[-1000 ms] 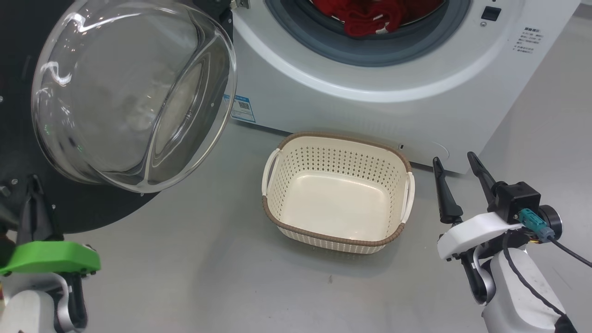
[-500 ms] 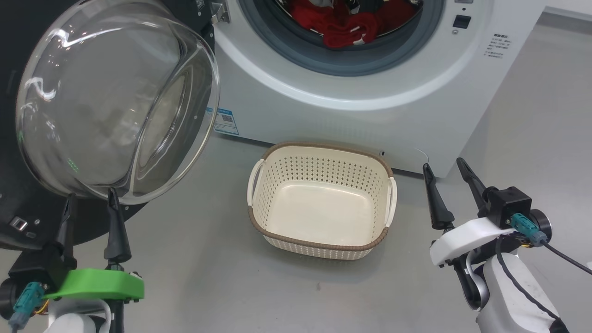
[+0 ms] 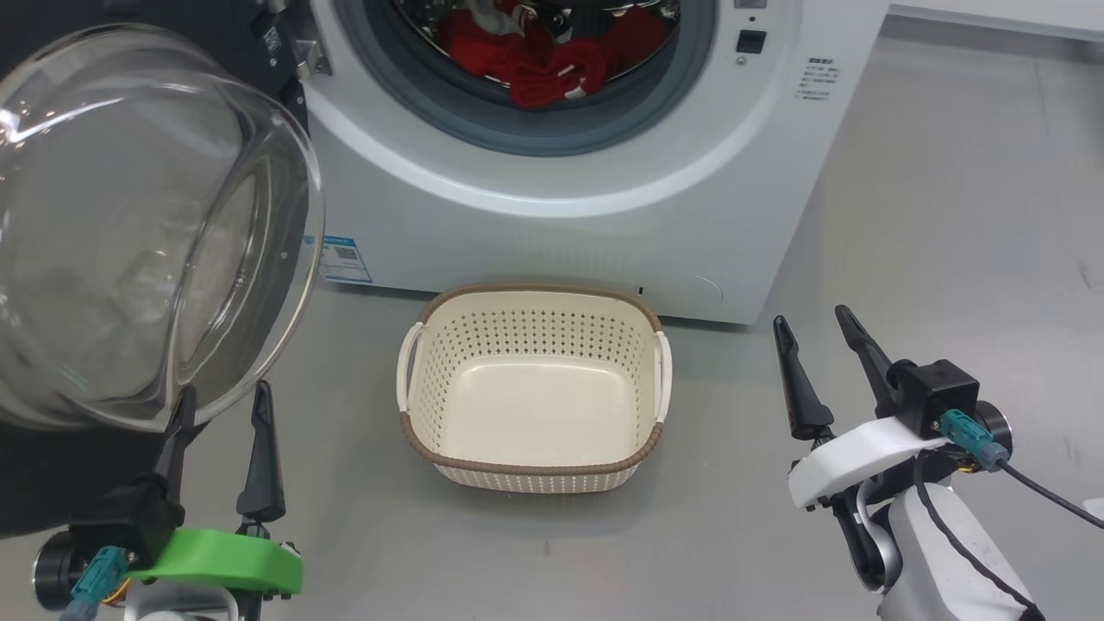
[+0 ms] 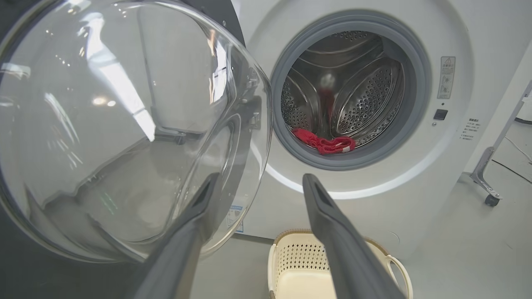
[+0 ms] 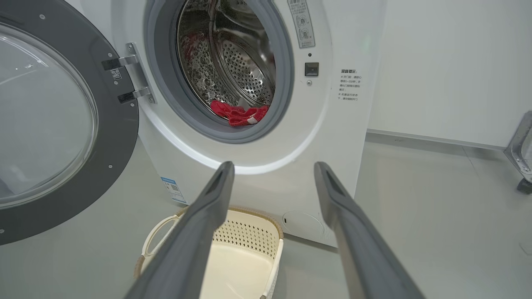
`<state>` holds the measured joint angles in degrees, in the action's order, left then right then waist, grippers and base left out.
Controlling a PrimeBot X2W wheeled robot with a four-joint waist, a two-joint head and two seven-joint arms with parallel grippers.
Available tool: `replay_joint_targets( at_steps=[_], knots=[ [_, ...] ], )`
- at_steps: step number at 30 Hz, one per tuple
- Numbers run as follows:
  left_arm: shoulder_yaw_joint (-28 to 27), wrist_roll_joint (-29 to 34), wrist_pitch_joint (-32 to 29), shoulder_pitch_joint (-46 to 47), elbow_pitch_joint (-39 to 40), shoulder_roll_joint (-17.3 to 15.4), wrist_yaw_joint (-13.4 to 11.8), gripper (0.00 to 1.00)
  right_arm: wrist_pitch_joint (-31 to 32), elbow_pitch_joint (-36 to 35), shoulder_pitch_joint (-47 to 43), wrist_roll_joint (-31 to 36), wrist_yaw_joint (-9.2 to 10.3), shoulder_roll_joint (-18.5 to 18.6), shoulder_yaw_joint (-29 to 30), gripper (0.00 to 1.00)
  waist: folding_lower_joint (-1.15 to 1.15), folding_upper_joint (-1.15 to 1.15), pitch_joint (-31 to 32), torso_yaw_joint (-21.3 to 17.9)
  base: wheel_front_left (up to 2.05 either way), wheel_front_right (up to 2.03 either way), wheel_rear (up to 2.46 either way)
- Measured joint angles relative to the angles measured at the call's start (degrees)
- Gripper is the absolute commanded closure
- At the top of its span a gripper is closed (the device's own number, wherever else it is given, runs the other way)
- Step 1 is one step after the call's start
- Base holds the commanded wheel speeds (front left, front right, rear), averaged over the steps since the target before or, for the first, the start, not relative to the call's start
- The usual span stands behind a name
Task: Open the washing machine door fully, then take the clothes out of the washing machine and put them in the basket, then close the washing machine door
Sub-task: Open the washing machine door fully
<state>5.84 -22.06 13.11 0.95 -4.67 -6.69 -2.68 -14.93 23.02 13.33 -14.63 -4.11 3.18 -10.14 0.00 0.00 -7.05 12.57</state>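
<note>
left gripper (image 3: 222, 401), right gripper (image 3: 811, 319) spread wide, empty | washing machine door (image 3: 129, 233) looks fully open, clothes (image 3: 543, 69) in drum | next: reach in, pinch fabric, drop in basket (image 3: 535, 291)

No wording is legible. The washing machine (image 3: 561, 233) carries a small blue sticker (image 3: 345, 259) with a square code low on its front. Lines of black print (image 5: 349, 85) stand beside the drum mouth, with a grey warning label (image 4: 447, 77) above them, all too small to read.

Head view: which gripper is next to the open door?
The left gripper, on the green mount, just below the door glass; the right gripper, on the white mount, stands across the basket from it.
</note>
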Motion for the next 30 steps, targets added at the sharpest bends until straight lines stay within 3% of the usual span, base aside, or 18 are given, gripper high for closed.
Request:
replay_joint_targets(
  at_steps=[18, 30],
  knots=[
    [0.6, 0.1, -3.5, -1.2, 0.3, -0.9, 0.0, 0.0, 0.0, -2.6, -3.4, -1.7, 1.83, 0.0, -1.9, 0.0, 0.0, 0.0, 1.6, -10.6, 0.0, 0.0, 0.0],
    [1.7, 0.4, -5.1, -1.3, 0.3, -1.1, 0.0, 0.0, 0.0, -3.9, -4.6, -2.0, 2.83, -0.1, -1.6, 0.0, 0.0, 0.0, 2.0, -12.7, 0.0, 0.0, 0.0]
  ],
)
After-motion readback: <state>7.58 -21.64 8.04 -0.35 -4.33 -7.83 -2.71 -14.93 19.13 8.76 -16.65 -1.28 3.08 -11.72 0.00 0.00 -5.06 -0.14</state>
